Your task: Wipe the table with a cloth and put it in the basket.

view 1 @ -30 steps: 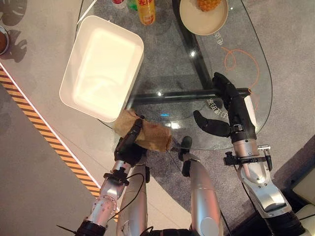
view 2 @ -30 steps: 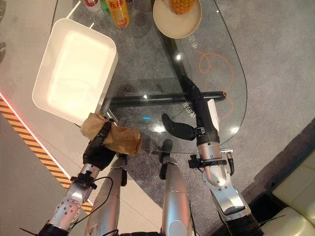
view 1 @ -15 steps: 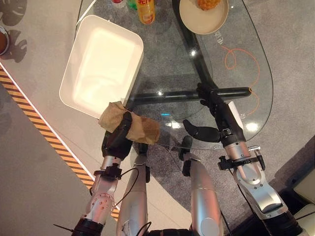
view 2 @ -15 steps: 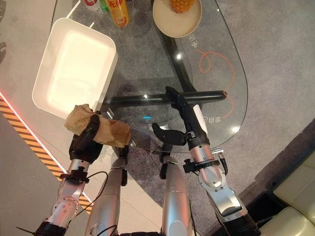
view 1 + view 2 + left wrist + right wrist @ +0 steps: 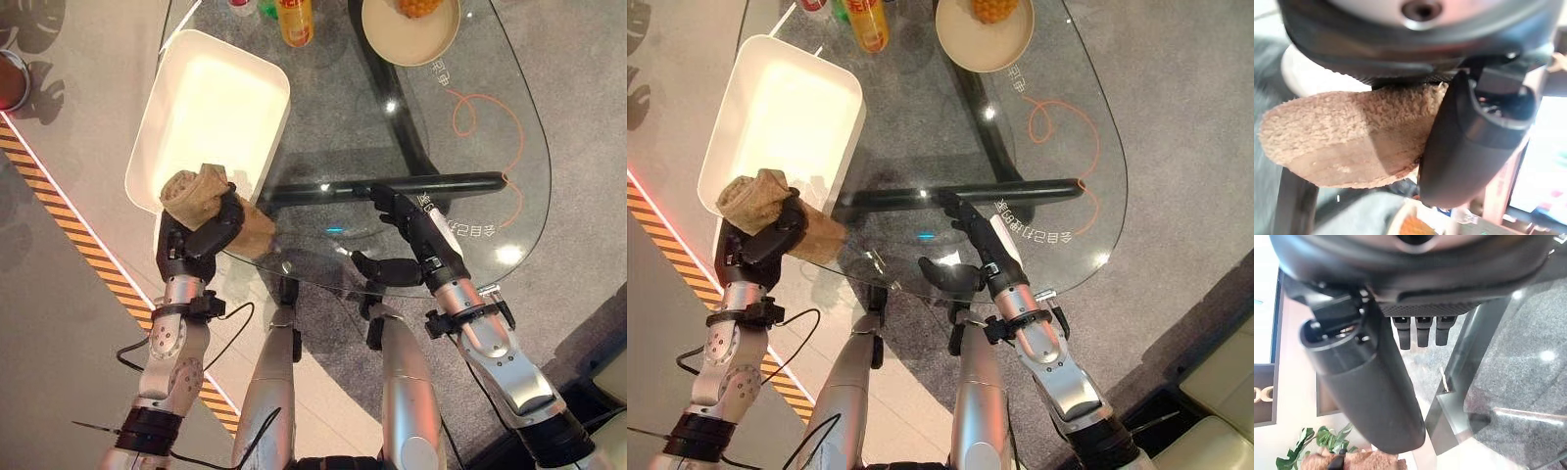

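Observation:
My left hand (image 5: 193,240) is shut on a rolled-up tan cloth (image 5: 196,187), holding it at the near corner of the white basket (image 5: 211,108). Part of the cloth (image 5: 819,235) trails over the near left edge of the glass table (image 5: 411,127). Close up, the left wrist view has the fuzzy cloth (image 5: 1347,137) pinched under the thumb (image 5: 1474,147). My right hand (image 5: 411,227) lies open over the near middle of the table, fingers straight and thumb spread. The right wrist view shows its thumb (image 5: 1366,387) and straight fingers (image 5: 1418,330) holding nothing.
At the table's far end stand a plate (image 5: 409,31) with yellow fruit, an orange bottle (image 5: 296,20) and other containers. An orange scribble (image 5: 480,108) marks the glass on the right. A black bar (image 5: 392,186) runs beneath the top. Striped tape (image 5: 59,225) crosses the floor on the left.
My left hand has carried the cloth off the near table edge, up and left to the basket's near corner. My right hand slid left and nearer across the glass.

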